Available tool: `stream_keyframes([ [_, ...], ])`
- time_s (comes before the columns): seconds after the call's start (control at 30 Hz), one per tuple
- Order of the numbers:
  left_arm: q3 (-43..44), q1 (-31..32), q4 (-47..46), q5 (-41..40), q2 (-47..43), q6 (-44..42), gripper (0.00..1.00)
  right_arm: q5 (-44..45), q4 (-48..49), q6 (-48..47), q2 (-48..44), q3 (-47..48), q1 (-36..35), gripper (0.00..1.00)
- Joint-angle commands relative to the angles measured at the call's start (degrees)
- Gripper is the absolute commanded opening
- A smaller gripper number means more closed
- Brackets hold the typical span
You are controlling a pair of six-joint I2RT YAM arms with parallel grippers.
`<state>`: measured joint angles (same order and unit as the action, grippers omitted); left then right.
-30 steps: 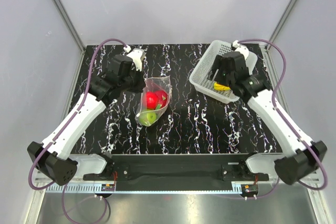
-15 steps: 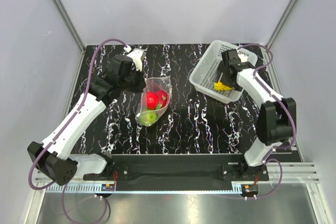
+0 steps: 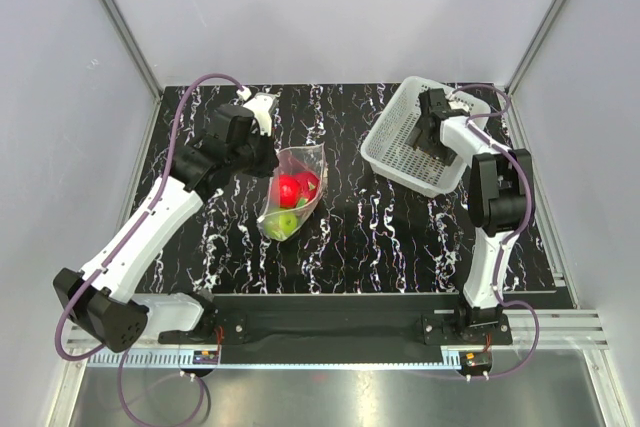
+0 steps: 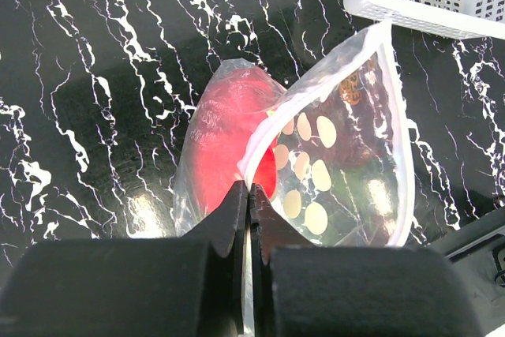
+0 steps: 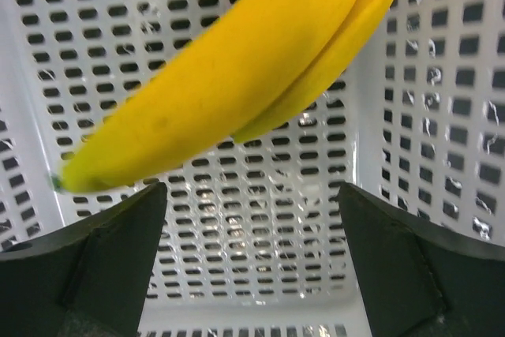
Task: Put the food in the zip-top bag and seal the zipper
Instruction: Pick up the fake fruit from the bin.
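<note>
Zip-top bag (image 3: pixel 291 190) is laid left of centre on the black marbled counter (image 3: pixel 380 237), with the mouth turned to the far side and the closed end toward the near edge. Its far-left rim is clamped by the left pincer (image 3: pixel 266 160). In the left wrist view the two fingers (image 4: pixel 229 226) are seen pressed flat together with the clear film caught between them. The mouth is held gaping. The zipper (image 4: pixel 316 76) is seen as an unmated clear strip around the opening, and white polka dots are seen on the inner wall.

Three fruits are seen inside the bag: a red fruit (image 3: pixel 289 188) in the middle, a second red fruit (image 3: pixel 309 181) touching it on the right, and a green fruit (image 3: pixel 284 225) at the near end. Which red one carries the green top cannot be told.

A white perforated basket (image 3: pixel 395 142) is placed at the far right of the counter, well apart from the bag. The right pincer (image 3: pixel 428 145) is lowered inside it, and from above whatever lies under it is hidden. In the right wrist view the yellow banana bunch (image 5: pixel 237 61) is seen lying in the basket against the mesh, just beyond the fingertips. The right pincer is released: its fingers (image 5: pixel 102 266) are spread wide and nothing is gripped between them. Whether the banana bunch is touched by either finger cannot be told.
</note>
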<state>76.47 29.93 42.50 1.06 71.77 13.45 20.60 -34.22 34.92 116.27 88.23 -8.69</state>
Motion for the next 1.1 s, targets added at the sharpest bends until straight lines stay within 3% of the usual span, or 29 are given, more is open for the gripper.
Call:
stream_keyframes([
  [0.0,1.32,-0.31,-3.04,1.4,0.13,0.17,0.0,1.82,3.54,0.33,0.89,3.53,0.07,0.87],
  [0.1,1.4,-0.4,-2.95,1.49,0.21,0.17,0.0,2.42,4.59,-0.98,0.28,3.36,0.07,0.69],
  [0.13,1.4,-0.4,-2.95,1.58,0.22,0.17,0.0,3.04,4.77,-1.16,0.01,3.27,0.07,0.68],
  [0.2,1.4,-0.4,-2.95,1.58,0.22,0.17,0.0,4.53,4.77,-1.78,-0.95,3.36,0.07,0.71],
  [0.23,1.4,-0.4,-2.86,1.58,0.22,0.17,0.0,4.45,4.95,-2.13,-1.3,3.53,0.07,0.85],
  [0.33,1.49,-0.4,-2.86,1.93,0.3,0.17,0.0,3.31,3.54,-2.48,-3.06,4.58,0.16,1.0],
  [0.53,1.41,-0.31,-2.86,2.02,0.48,0.08,0.0,6.12,-3.22,-0.46,-1.66,11.96,0.16,1.0],
  [0.73,1.49,-0.31,-2.86,2.02,0.48,0.08,0.0,0.24,-3.48,3.39,0.8,14.95,2.44,1.0],
  [0.93,1.49,-0.4,-2.86,2.45,0.65,0.08,0.0,-1.18,-15.68,11.66,9.41,26.02,4.38,1.0],
  [1.07,1.49,-0.31,-2.86,2.54,0.65,0.08,0.0,-0.74,-17.9,14.65,13.27,29.37,4.73,1.0],
])
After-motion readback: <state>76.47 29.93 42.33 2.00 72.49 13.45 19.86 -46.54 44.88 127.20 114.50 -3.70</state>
